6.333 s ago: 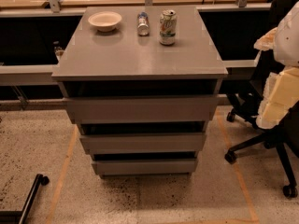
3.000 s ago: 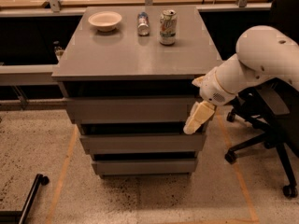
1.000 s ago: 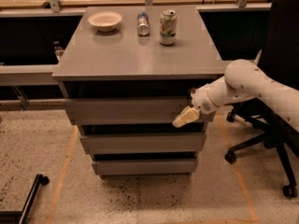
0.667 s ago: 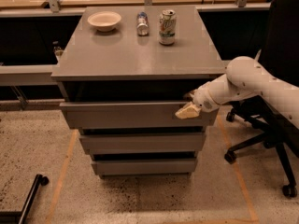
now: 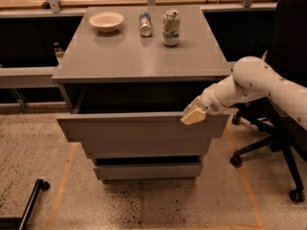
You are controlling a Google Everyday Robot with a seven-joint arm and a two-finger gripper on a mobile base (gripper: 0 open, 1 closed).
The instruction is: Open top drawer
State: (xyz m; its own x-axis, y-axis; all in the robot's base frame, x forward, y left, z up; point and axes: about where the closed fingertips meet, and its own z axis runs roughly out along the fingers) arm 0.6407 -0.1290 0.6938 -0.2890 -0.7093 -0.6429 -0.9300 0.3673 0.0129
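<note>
Speckled flooring (image 5: pixel 144 205) is seen beneath a grey cabinet (image 5: pixel 139 56). Near the tabletop's far left corner a pale bowl (image 5: pixel 106 21) is set, and a small can (image 5: pixel 145 24) and a soda can (image 5: pixel 171 28) are seen beside it along the far edge. Below the near edge, the top drawer (image 5: pixel 134 127) is found partly drawn out, its front standing forward of the middle drawer front (image 5: pixel 144 147) and a dark gap shown behind it. Its long axis is laid left to right, parallel to the near edge. The gripper (image 5: pixel 193 115) is placed against the top rim at the right end of that front, under the near right corner; it is closed. Most of the drawer is thus left of the gripper, so the coming pull is judged to be needed straight outward, square to the front, lest the drawer be skewed. An office chair (image 5: pixel 288 128) is stood at the right.
</note>
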